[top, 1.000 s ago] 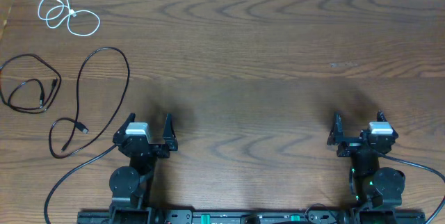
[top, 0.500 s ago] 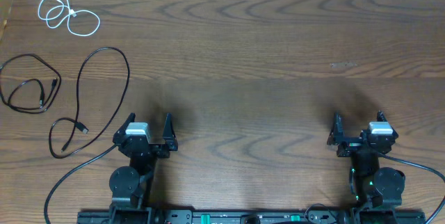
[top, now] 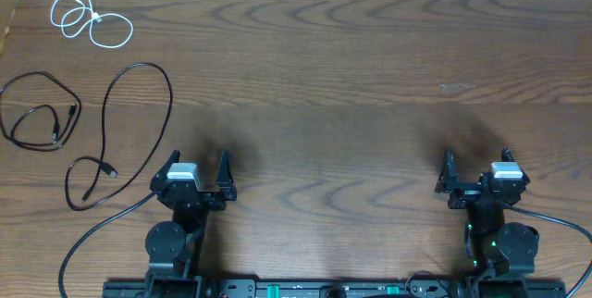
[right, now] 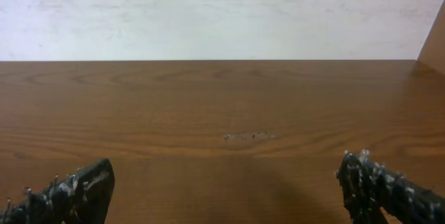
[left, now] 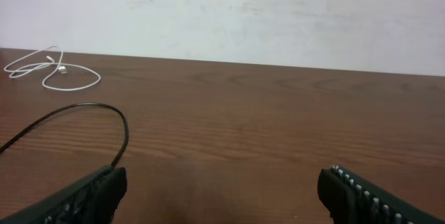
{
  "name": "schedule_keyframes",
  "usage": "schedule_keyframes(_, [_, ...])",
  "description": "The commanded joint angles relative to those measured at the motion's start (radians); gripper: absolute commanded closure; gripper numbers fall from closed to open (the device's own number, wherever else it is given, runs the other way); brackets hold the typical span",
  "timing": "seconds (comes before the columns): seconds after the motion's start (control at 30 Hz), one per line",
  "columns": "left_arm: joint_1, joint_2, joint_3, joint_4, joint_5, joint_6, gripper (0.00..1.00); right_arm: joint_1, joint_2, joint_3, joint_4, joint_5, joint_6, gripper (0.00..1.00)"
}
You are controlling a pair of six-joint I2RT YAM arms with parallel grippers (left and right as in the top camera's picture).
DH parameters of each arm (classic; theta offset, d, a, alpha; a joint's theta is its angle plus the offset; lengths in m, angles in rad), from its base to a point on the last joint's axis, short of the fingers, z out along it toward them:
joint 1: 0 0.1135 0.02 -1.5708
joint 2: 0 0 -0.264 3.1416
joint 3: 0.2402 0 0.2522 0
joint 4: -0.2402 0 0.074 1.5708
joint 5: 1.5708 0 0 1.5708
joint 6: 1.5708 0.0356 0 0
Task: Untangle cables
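Three cables lie apart at the table's far left. The white cable [top: 95,20] [left: 52,71] is loosely looped at the back corner. One black cable [top: 72,109] is coiled near the left edge. The other black cable [top: 170,94] [left: 126,135] runs in a tall loop just ahead and left of my left gripper [top: 198,157] [left: 222,186]. That gripper is open over bare wood and holds nothing. My right gripper [top: 477,155] [right: 224,175] is also open with nothing between its fingers, near the front right, far from all the cables.
A white wall [right: 222,8] borders the table's back edge. Wooden side panels stand at the left [top: 9,6] and right [right: 434,36]. A thick black arm cord [top: 92,233] curls at the front left. A small scuff [top: 455,86] marks the wood.
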Motion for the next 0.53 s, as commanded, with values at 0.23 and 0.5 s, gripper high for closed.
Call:
schedule_keyframes(0.23, [0.004,-0.006,-0.016,-0.037,0.002,0.013,0.07,-0.003,-0.005,-0.005,-0.001,0.001,-0.002,0.01])
schedule_keyframes(0.5, [0.004,-0.006,-0.016,-0.037,0.002,0.013,0.07,-0.003,-0.005,-0.005,-0.001,0.001,-0.002,0.01])
